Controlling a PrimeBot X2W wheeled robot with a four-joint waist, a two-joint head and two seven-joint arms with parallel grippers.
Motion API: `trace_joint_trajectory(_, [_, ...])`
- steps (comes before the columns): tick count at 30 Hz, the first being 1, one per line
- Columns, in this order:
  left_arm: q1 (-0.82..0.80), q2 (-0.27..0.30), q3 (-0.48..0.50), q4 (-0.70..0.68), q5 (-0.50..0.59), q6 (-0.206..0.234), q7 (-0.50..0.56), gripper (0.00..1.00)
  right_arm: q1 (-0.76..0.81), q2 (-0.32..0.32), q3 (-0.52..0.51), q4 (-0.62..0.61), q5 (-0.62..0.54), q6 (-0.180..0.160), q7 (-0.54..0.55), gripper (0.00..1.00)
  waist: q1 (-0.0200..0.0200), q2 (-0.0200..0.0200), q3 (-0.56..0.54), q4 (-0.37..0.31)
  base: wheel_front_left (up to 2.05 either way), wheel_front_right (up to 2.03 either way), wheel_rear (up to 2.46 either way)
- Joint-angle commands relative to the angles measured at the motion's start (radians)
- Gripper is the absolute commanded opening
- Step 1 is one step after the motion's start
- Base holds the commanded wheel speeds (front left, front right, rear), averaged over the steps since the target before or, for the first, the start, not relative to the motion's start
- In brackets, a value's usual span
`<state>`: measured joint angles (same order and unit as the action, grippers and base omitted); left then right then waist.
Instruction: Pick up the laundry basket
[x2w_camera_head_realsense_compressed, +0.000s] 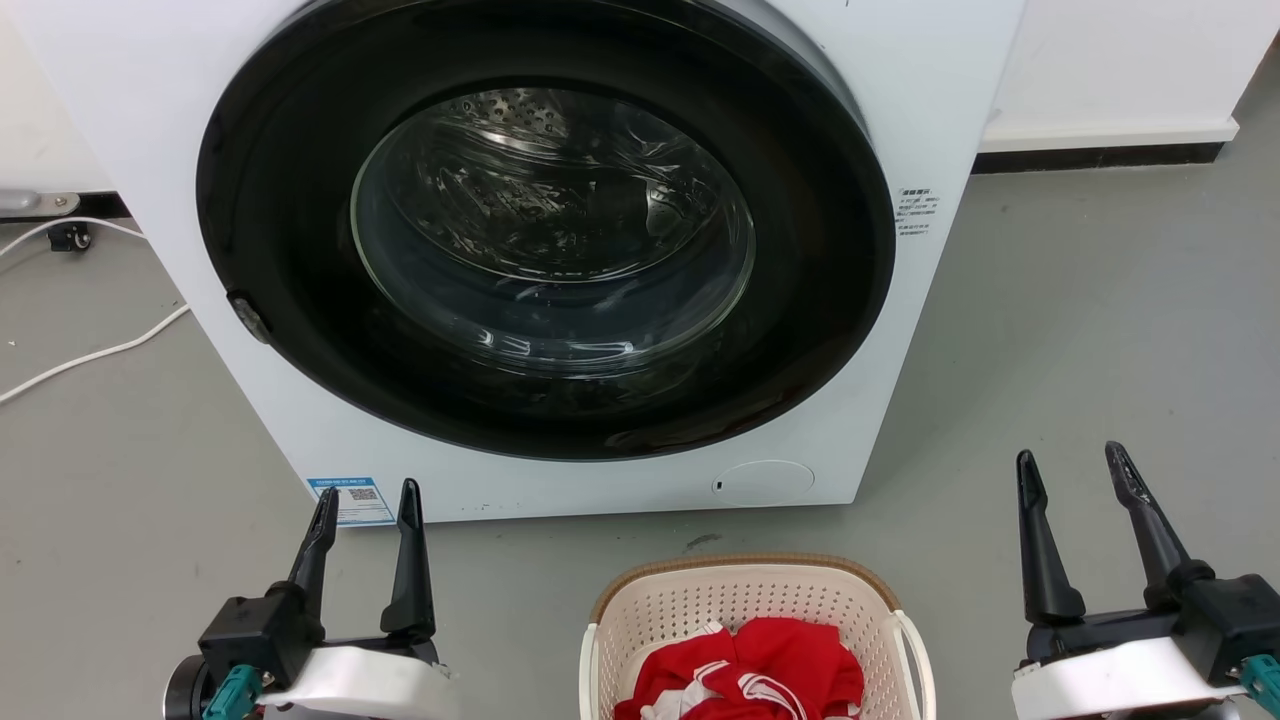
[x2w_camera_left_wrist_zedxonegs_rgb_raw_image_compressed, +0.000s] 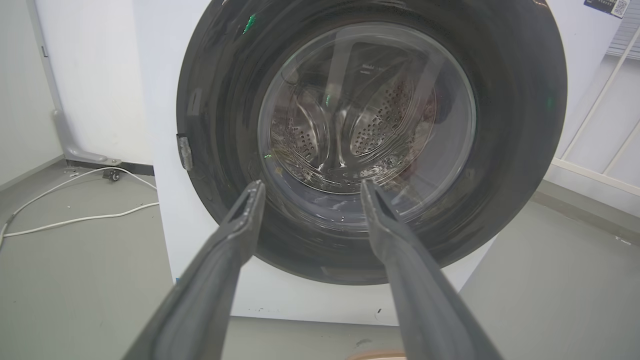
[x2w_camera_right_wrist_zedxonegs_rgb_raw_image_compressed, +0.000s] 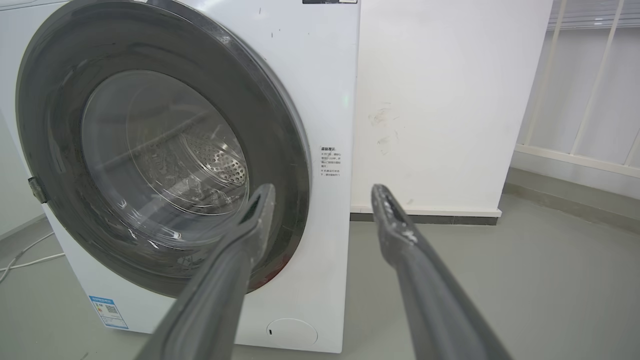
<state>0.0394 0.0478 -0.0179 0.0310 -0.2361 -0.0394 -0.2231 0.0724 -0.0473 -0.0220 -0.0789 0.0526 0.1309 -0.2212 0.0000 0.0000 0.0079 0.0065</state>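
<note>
- laundry basket (x2w_camera_head_realsense_compressed: 690, 605) sits on the floor (x2w_camera_head_realsense_compressed: 1100, 350) just in front of the washer (x2w_camera_head_realsense_compressed: 950, 100), not lifted, so pretty much everything's left
- left end effector (x2w_camera_head_realsense_compressed: 368, 492) and right end effector (x2w_camera_head_realsense_compressed: 1070, 455) both spread wide, holding nothing, one either side of it

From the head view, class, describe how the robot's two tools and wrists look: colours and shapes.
The left tool and the right tool each have two long, tapering black fingers on a black block. Behind each sits a rounded white wrist shell with a teal connector at its outer side.
</note>
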Motion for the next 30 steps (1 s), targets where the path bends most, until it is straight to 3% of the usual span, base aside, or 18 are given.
trace_joint_trajectory(1, [0.009,0.003,-0.001,-0.006,0.026,0.005,-0.008,1.0,0.013,-0.005,-0.001,-0.012,-0.025,0.0,-0.01,1.0,0.0,0.0,0.0,0.0,0.0,0.0,0.0])
trace_joint_trajectory(21, [0.026,0.004,-0.012,-0.015,0.174,0.023,-0.045,1.0,0.032,-0.005,-0.007,-0.028,-0.146,0.0,-0.045,1.0,0.0,0.0,0.001,0.006,0.0,0.0,0.0])
trace_joint_trajectory(30, [0.028,0.004,-0.007,-0.008,0.167,0.024,-0.045,1.0,0.03,-0.005,-0.007,-0.015,-0.124,0.0,-0.044,1.0,0.0,0.0,0.002,0.008,0.0,0.0,0.0])
